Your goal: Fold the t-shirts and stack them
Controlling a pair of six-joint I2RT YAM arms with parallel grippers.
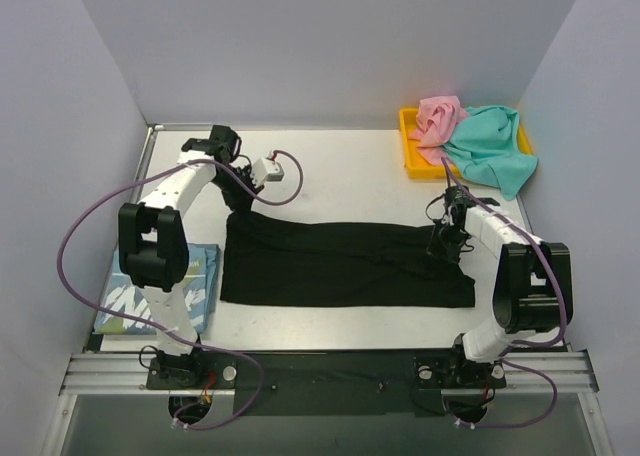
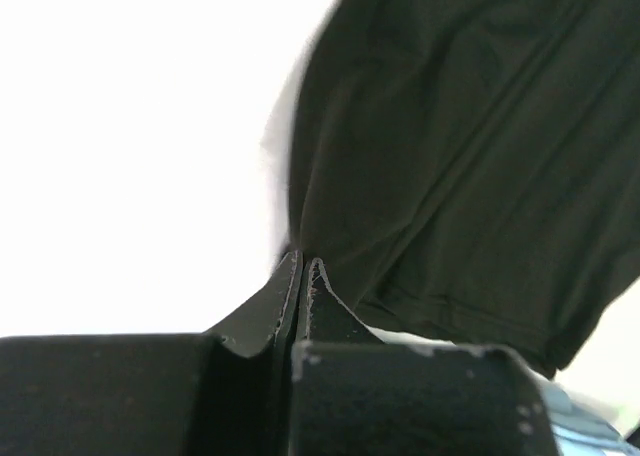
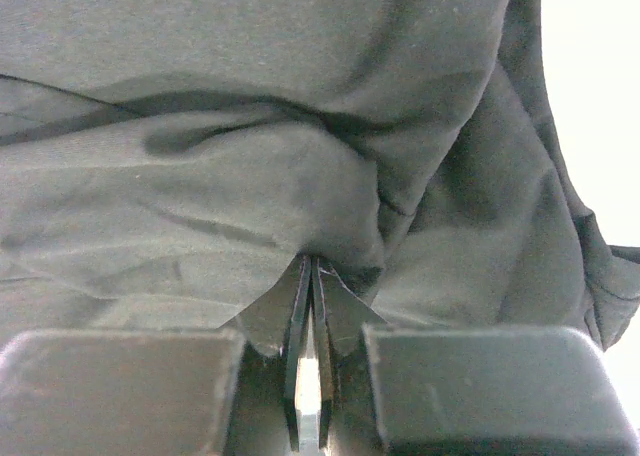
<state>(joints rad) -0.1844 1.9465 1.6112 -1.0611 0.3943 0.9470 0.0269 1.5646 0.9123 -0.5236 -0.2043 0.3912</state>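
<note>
Black t-shirt pinched at both ends
Left gripper grasps its far-left corner, right gripper its far-right edge, over the counter.

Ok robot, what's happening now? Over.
Left gripper shut on black t-shirt corner. Right gripper shut on its other end. Shirt stretched flat between them. Nothing blocking.

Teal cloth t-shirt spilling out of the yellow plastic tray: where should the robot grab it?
Probably pinch the loose near corner of the teal cloth t-shirt that hangs past the yellow plastic tray onto the table, coming down from above. That flap lies free; the rest is bunched against the pink cloth t-shirt.
</note>
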